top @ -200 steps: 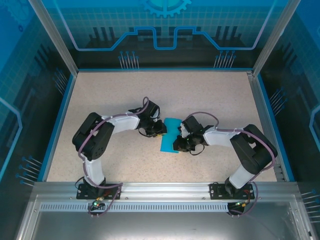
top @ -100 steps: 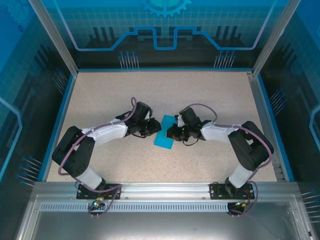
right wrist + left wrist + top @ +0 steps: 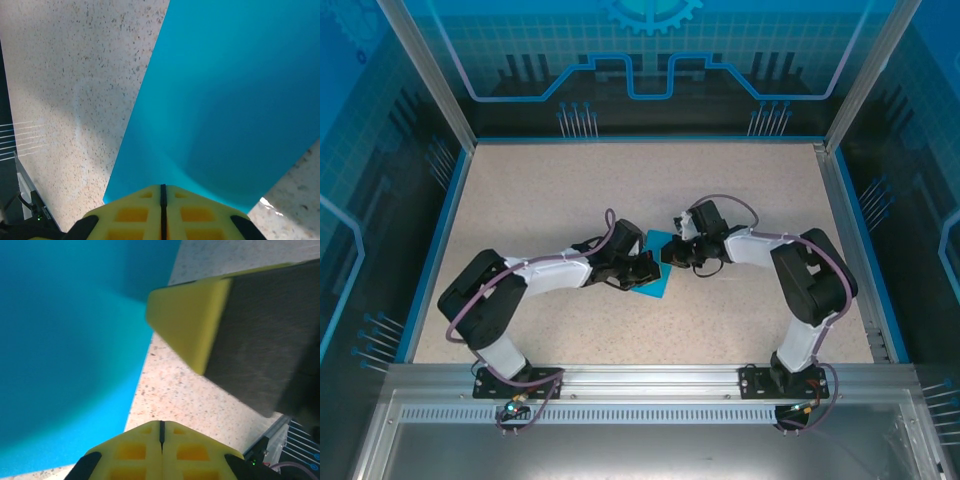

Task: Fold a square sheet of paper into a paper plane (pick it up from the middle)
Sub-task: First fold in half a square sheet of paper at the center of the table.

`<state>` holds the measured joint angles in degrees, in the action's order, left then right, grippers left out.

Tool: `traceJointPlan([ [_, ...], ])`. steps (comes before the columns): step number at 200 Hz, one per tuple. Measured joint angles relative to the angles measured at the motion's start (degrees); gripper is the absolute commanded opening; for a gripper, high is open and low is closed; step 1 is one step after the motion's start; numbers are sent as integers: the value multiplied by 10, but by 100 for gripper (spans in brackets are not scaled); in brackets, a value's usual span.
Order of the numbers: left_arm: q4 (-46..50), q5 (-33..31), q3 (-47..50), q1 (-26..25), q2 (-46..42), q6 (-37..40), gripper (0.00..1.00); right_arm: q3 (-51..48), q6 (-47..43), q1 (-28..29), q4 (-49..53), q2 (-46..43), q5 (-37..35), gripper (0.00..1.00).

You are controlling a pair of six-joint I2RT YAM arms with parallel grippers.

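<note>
The square sheet of paper (image 3: 650,288) lies teal-blue on the speckled table, mid-table between both arms, partly covered by them. My left gripper (image 3: 644,269) is over its left part. In the left wrist view the left gripper (image 3: 161,426) is shut, tips over bare table just beside the paper's (image 3: 65,350) edge, with the right gripper's yellow finger (image 3: 187,320) close ahead. My right gripper (image 3: 669,254) is at the sheet's far right corner. Seen from the right wrist, the right gripper (image 3: 162,189) is shut at the near edge of the paper (image 3: 220,100), a soft ridge running away from the tips; nothing shows between them.
The speckled tabletop (image 3: 570,190) is bounded by a blue rim and transparent walls (image 3: 450,110). An aluminium rail (image 3: 640,375) carries both arm bases at the near edge. The two grippers are nearly touching each other.
The left gripper has slid right onto the sheet and closed its jaws. The right gripper has drawn toward the sheet's far corner. The paper has shifted slightly.
</note>
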<state>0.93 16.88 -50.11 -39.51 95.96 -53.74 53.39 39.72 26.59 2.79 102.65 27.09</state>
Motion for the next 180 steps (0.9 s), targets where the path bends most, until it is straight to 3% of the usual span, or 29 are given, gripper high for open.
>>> traceJointPlan([
  [108,-59,40,-24,0,70,-19,0,13,-23,-7,11,52,8,7],
  [180,-49,42,-30,0,101,-18,0,11,-23,-12,10,47,20,10],
])
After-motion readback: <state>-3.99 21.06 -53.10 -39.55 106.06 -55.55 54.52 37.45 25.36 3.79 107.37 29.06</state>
